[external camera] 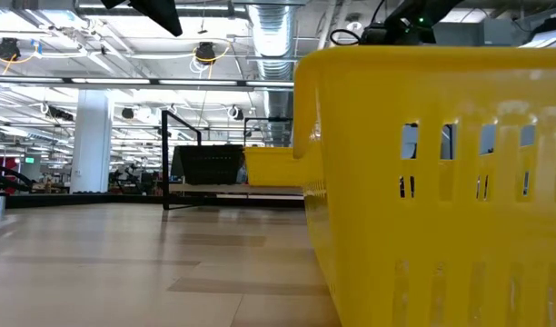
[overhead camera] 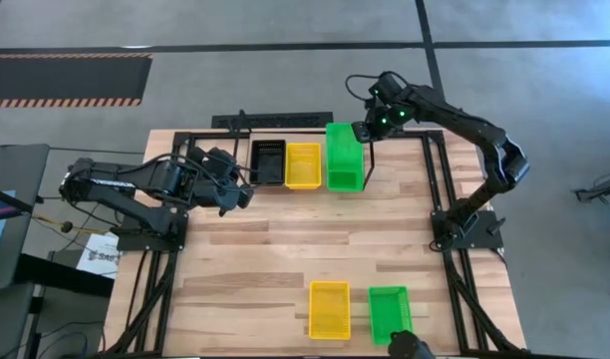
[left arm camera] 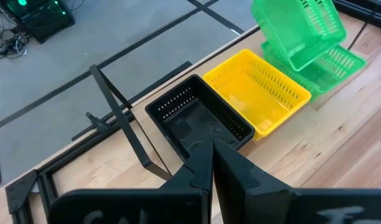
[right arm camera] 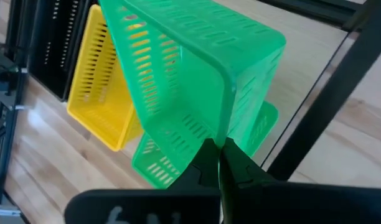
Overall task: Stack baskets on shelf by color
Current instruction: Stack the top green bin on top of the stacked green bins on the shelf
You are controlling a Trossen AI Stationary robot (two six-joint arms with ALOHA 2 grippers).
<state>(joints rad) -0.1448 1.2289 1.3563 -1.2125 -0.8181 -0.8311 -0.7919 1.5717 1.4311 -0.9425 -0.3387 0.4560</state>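
My right hand point(right arm camera: 218, 152) is clamped on the rim of a tilted green basket point(overhead camera: 343, 150), hanging it over the green one on the shelf point(overhead camera: 385, 189). My left hand point(left arm camera: 210, 155), closed and empty, hovers beside the black basket point(overhead camera: 268, 162). Next to that sits the yellow stack point(overhead camera: 303, 166). One yellow basket point(overhead camera: 329, 309) and one green point(overhead camera: 390, 312) wait at the desk's point(overhead camera: 285, 249) near edge, so I'd say we're well past halfway.
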